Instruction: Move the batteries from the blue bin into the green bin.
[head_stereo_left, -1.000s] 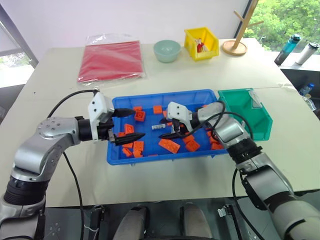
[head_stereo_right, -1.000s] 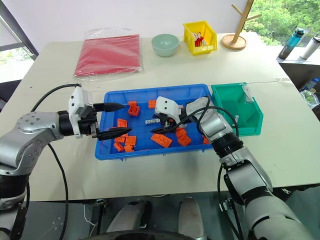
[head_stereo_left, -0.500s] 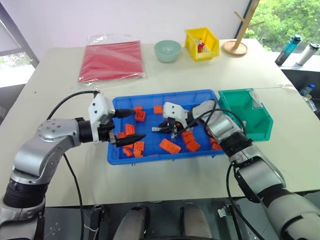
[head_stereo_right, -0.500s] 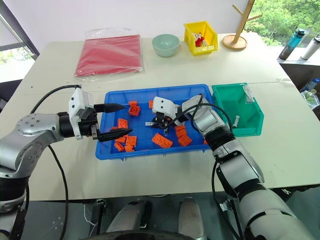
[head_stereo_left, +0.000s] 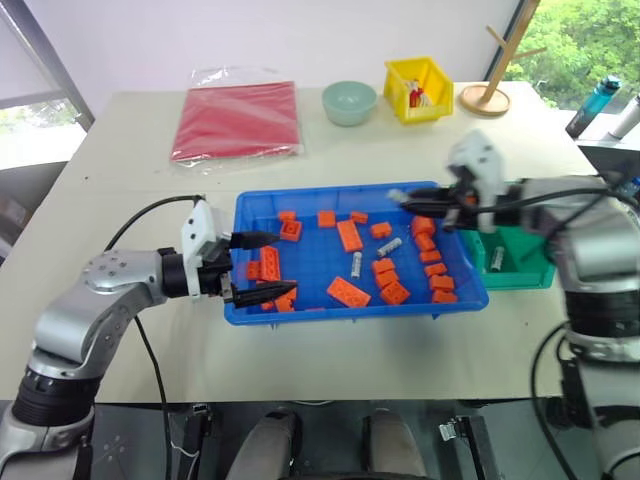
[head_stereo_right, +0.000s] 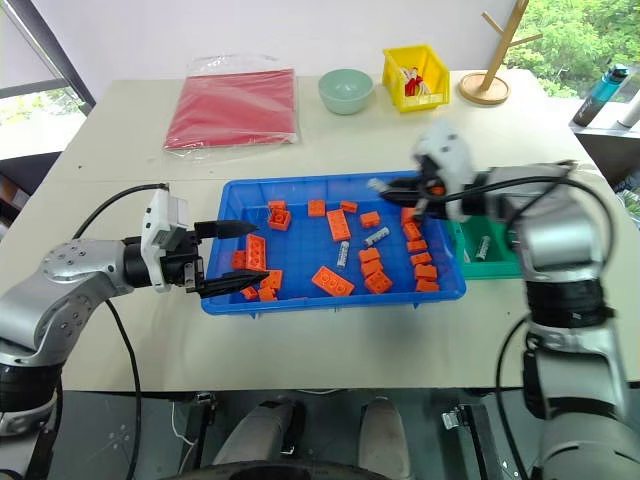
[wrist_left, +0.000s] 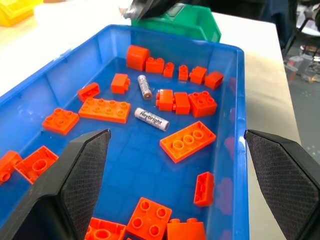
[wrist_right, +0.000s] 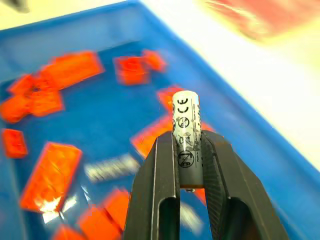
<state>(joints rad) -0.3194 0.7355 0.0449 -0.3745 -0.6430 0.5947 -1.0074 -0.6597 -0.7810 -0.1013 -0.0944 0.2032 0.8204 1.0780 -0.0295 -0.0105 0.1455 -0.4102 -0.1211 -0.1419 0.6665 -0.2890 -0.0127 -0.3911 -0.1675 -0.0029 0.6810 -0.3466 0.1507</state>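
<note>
A pale tabletop (head_stereo_left: 330, 150) carries the work area, with a window and green foliage behind it. At the far edge lie a red plastic pouch (head_stereo_left: 238, 121), a pale green bowl (head_stereo_left: 350, 102), a small yellow bin (head_stereo_left: 418, 87) and a wooden stand (head_stereo_left: 487, 98).

The blue bin (head_stereo_left: 300, 309) sits centrally, holding scattered orange toy bricks (head_stereo_left: 349, 236) and two loose batteries. These are small silver-grey cylinders with dark printed lettering. One battery (head_stereo_left: 389, 245) lies diagonally on the bin floor; the second battery (head_stereo_left: 357, 263) lies near it, long axis running roughly toward the far side of the table.

The right gripper (wrist_right: 186, 150) is raised over the blue bin's right end, beside the green bin (head_stereo_left: 512, 258). Its jaws are clamped on a third battery (wrist_right: 186, 135), white-grey with printed compliance marks; in the right wrist view this battery runs along the fingers and projects past their tips. A fourth battery (head_stereo_left: 497, 260) lies inside the green bin, roughly aligned with the bin's depth.

The left gripper (head_stereo_left: 254, 267) hovers at the blue bin's left wall, jaws spread wide and empty.
</note>
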